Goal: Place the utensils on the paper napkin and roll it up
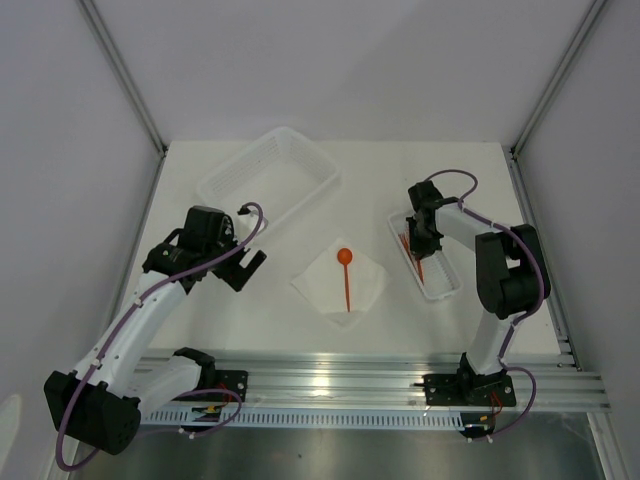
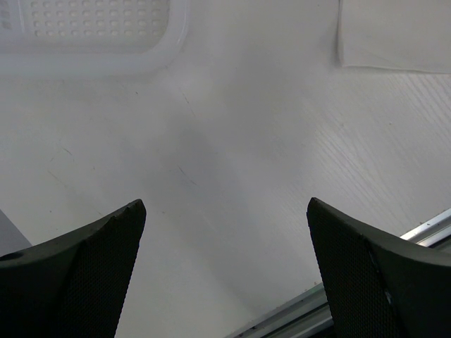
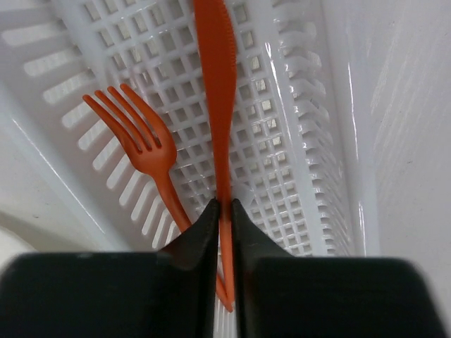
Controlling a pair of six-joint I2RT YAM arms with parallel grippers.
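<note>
- Three orange-red utensils are in view: a spoon (image 1: 346,275), a knife (image 3: 217,84) and a fork (image 3: 141,141).
- The spoon lies on the paper napkin (image 1: 322,287), its round head toward the far side and its slim handle pointing at the near edge.
- The paper napkin sits flat on the bench (image 1: 250,320) at mid-width, turned so that one corner faces the arms.
- The knife and fork lie side by side in the narrow white slotted tray (image 3: 296,141), which stands on the bench to the right of the napkin and apart from it.
- The fork rests on the tray's floor with its tines spread; the lower part of its handle is hidden behind the gripper.
- The right gripper (image 3: 225,211) reaches down into the tray with its fingers pinched narrow on the knife's handle, one finger on each side and both touching it.
- The knife's serrated blade runs out lengthwise beyond the fingertips along the tray.
- The left gripper (image 2: 225,204) hangs over bare bench left of the napkin, its jaws spread wide and holding nothing.
- A large white mesh basket (image 1: 225,182) stands at the far left of the bench, beyond the left gripper, with only its corner showing in the left wrist view.
</note>
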